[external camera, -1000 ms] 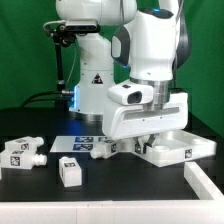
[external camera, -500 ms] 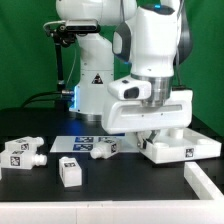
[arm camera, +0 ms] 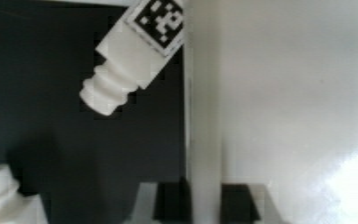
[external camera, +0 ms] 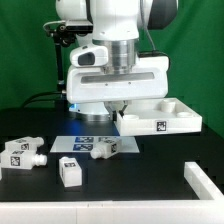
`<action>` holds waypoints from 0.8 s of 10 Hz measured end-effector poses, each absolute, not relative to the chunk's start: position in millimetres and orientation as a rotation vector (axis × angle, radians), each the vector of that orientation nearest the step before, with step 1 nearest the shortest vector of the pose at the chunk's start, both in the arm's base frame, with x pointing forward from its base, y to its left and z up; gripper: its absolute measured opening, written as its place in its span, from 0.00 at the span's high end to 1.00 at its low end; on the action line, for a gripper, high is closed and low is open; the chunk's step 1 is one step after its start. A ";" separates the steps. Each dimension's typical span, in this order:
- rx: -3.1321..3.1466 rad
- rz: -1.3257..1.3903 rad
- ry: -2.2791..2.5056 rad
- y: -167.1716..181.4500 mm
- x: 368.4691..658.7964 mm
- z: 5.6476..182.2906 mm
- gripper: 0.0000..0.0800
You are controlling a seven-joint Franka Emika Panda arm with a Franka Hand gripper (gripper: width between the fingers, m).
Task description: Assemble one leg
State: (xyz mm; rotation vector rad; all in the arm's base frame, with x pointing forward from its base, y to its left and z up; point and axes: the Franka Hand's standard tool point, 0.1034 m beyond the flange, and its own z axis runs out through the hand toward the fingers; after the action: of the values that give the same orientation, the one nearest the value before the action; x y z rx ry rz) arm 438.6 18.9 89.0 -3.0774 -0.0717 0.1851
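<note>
Shifted to exterior view's left, tool (arm camera: 202,200) clenched on white panel (external camera: 160,122) | leg (external camera: 103,149) on bench (external camera: 140,195), lower centre: likely light, stiff, slick | grip blocky body, not peg.

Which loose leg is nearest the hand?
The leg lying at the marker board, nearly beneath the hand gripping the white panel. The other legs, two at the exterior view's far left and one in front, sit farther off.
</note>
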 end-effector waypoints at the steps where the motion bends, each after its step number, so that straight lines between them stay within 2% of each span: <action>1: -3.077 0.191 -0.073 18.9 437.6 87.4 0.93; 3: -3.078 0.206 -0.047 17.7 438.5 85.5 0.93; 4: -3.078 0.270 0.056 13.0 448.9 82.9 0.93; 6: -3.066 0.338 0.123 -5.4 489.3 83.0 0.93; 7: -3.071 0.338 0.141 -13.9 508.6 76.5 0.93; 8: -3.055 0.408 0.165 -18.1 512.0 66.1 0.93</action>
State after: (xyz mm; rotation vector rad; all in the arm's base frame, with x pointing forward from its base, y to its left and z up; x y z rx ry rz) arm 512.0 -18.1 66.1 -3.0553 0.1653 0.4078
